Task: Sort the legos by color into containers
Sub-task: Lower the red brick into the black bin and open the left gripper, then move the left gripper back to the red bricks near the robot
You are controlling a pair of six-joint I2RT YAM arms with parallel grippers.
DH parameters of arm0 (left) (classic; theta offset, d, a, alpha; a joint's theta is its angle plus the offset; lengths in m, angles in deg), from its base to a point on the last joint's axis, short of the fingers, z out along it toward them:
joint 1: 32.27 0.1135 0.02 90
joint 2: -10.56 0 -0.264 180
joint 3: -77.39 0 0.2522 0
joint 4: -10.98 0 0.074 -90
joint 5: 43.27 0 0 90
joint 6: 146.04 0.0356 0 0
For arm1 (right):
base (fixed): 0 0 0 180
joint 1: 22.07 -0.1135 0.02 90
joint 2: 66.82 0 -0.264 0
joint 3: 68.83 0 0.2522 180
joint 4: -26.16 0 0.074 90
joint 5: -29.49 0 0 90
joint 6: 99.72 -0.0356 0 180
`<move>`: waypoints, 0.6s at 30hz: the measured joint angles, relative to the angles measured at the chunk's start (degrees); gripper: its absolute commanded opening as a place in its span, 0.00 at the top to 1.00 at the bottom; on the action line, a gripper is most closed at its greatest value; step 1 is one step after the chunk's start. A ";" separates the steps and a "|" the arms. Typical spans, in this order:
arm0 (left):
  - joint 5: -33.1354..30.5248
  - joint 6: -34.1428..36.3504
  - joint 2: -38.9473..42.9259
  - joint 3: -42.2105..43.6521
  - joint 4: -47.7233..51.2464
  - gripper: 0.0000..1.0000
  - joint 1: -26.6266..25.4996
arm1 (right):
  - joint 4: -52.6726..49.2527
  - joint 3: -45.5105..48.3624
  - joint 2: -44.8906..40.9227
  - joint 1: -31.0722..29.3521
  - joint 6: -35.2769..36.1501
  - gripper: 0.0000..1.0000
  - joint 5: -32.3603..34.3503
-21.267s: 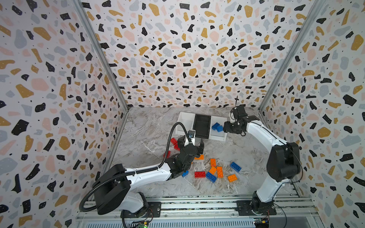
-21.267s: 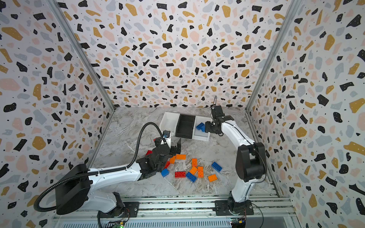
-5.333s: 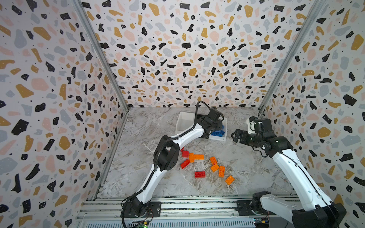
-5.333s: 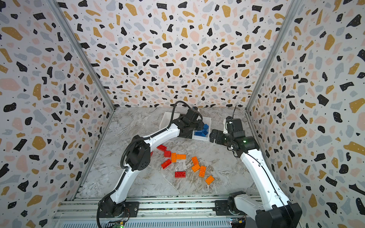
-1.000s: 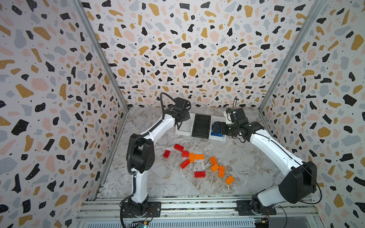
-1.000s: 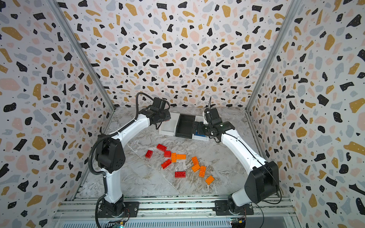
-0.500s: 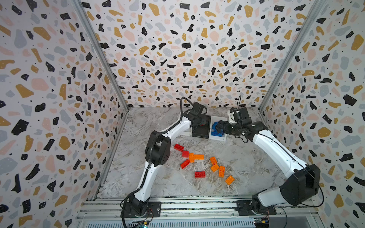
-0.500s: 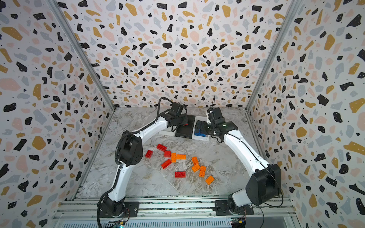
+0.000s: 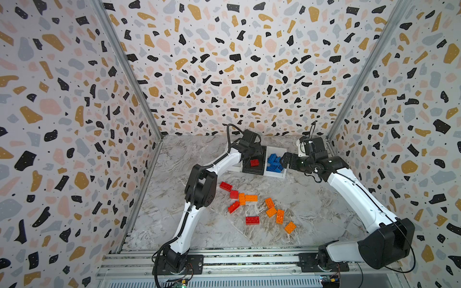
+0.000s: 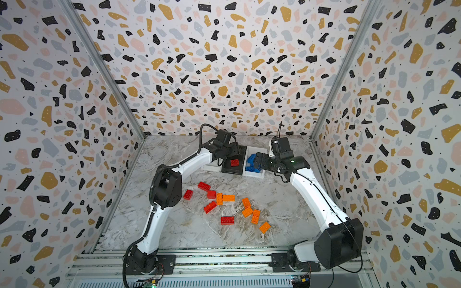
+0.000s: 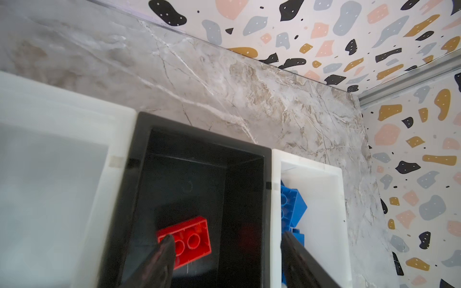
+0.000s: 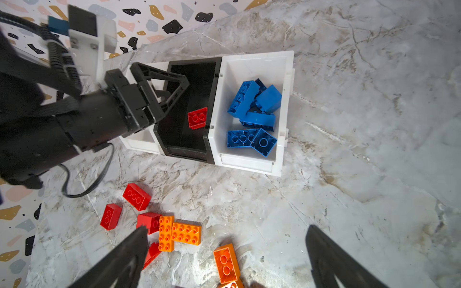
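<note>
My left gripper [image 11: 225,245] hangs open over the black middle bin [image 11: 204,142], and a red lego [image 11: 185,240] lies loose on the bin's floor below its fingers. Both top views show that red lego [image 9: 254,162] [image 10: 234,162] inside the black bin. Several blue legos [image 9: 274,163] [image 12: 254,109] fill the right white bin [image 12: 287,74]. My right gripper [image 9: 285,160] [image 12: 227,230] is open and empty beside that bin's right edge. The left white bin [image 11: 50,104] is mostly hidden under my left arm in both top views.
Several loose red legos [image 9: 226,186] and orange legos [image 9: 270,202] are scattered on the marble table in front of the bins. The patterned back wall stands close behind the bins, and side walls close in the cell.
My left gripper swung from the left white bin to above the black bin and opened, and the red lego it carried now lies in that bin. The right gripper opened wider and rose.
</note>
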 measured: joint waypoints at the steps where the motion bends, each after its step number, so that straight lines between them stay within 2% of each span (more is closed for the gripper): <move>1: -1.29 -0.83 2.64 3.13 -0.17 0.31 0.00 | 0.02 0.55 -0.22 0.00 0.04 0.01 -0.17; 11: -15.28 -17.33 34.29 37.35 -1.73 0.31 -0.22 | 1.29 5.51 -2.40 0.04 0.92 0.01 -4.11; 15: -19.02 -23.10 40.61 45.97 -1.27 0.31 -0.72 | 1.77 6.05 -2.40 0.04 1.84 0.01 -6.29; 18: -20.06 -26.34 42.01 50.60 -1.03 0.31 -1.70 | 2.21 6.27 -2.40 0.02 2.67 0.01 -7.76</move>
